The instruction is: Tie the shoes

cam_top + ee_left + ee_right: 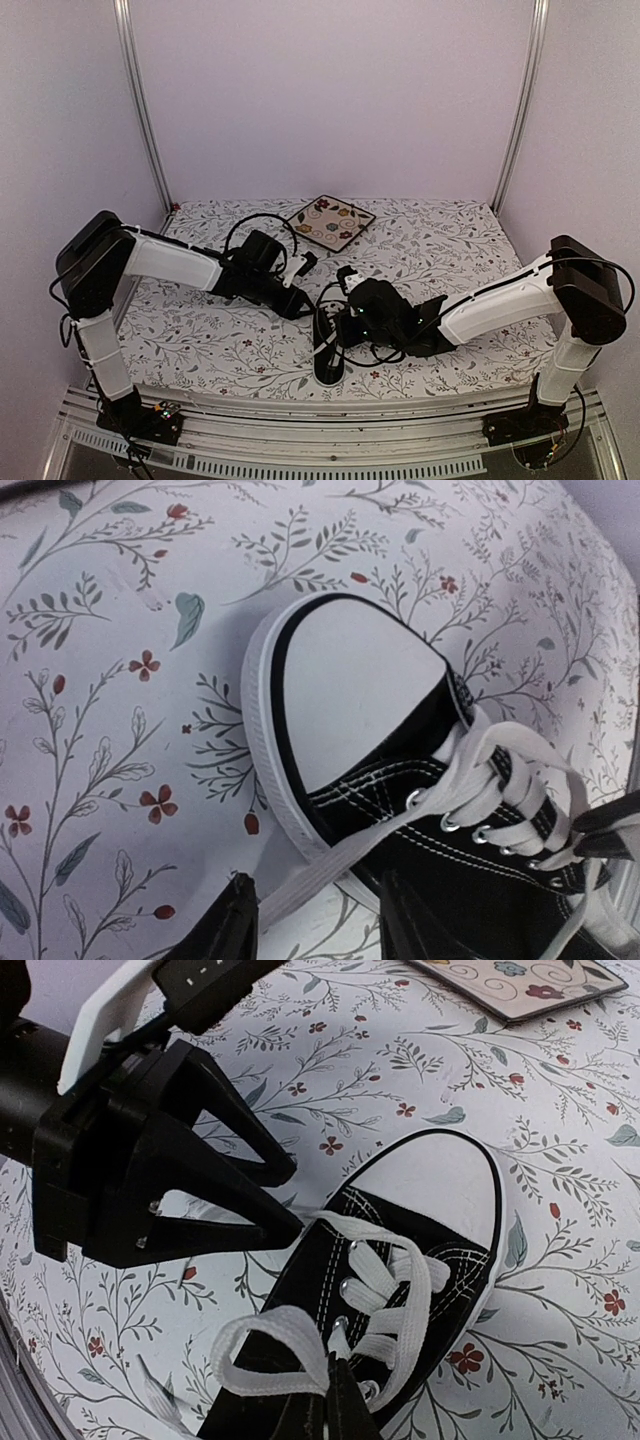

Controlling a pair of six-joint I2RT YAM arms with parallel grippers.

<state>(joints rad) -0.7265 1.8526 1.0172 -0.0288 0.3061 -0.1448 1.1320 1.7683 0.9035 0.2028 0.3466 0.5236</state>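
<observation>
The shoe (328, 362) is a small black sneaker with a white toe cap (350, 680) and white laces, lying on the floral cloth between the two arms. My left gripper (315, 925) is open beside the toe. One flat lace strand (330, 870) runs off the shoe's side and passes between its fingers (235, 925) without being pinched. My right gripper (335, 1405) is shut on a lace loop (262, 1345) above the shoe's (400, 1260) eyelets. The left gripper (293, 1200) shows large just left of the shoe in the right wrist view.
A square floral-patterned plate (331, 221) lies at the back of the table, beyond the shoe; its corner shows as the plate (510, 985) in the right wrist view. Black cables loop over the left arm (180, 262). Pale walls and metal posts enclose the table.
</observation>
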